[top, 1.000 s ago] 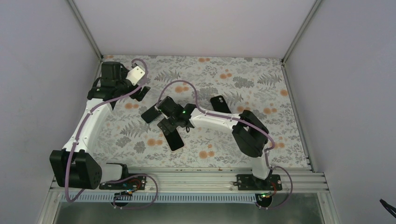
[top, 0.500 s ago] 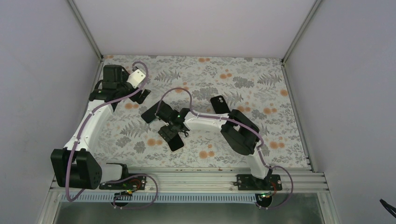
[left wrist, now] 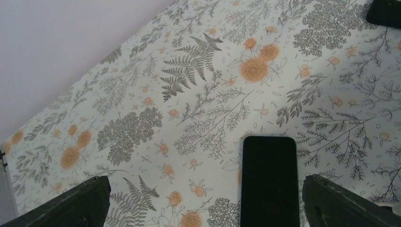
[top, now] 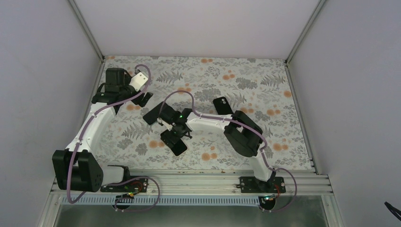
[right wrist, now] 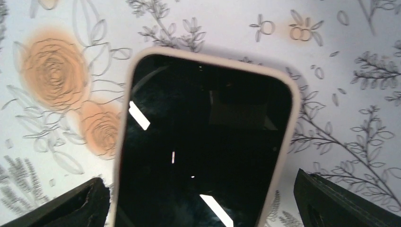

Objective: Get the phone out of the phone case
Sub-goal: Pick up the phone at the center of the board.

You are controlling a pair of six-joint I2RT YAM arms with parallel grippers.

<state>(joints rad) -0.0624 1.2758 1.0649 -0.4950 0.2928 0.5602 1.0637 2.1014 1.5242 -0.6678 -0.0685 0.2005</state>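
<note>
The phone [right wrist: 203,151] is seen seated in its pale case [right wrist: 208,57], flat on the table [right wrist: 331,56] under the right gripper [right wrist: 201,189], whose jaws are spread wide and empty; the left gripper [left wrist: 206,189] is likewise open and empty, so extraction is judged unstarted.

Bright, even diffuse light, faint soft shadows, white glare streaks on the phone [right wrist: 203,142], close wrist view slightly blurred

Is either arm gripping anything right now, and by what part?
Nothing is held. The right gripper is open, fingers spread either side of the cased phone lying on the floral cloth; the left gripper hangs open above another black phone.
</note>
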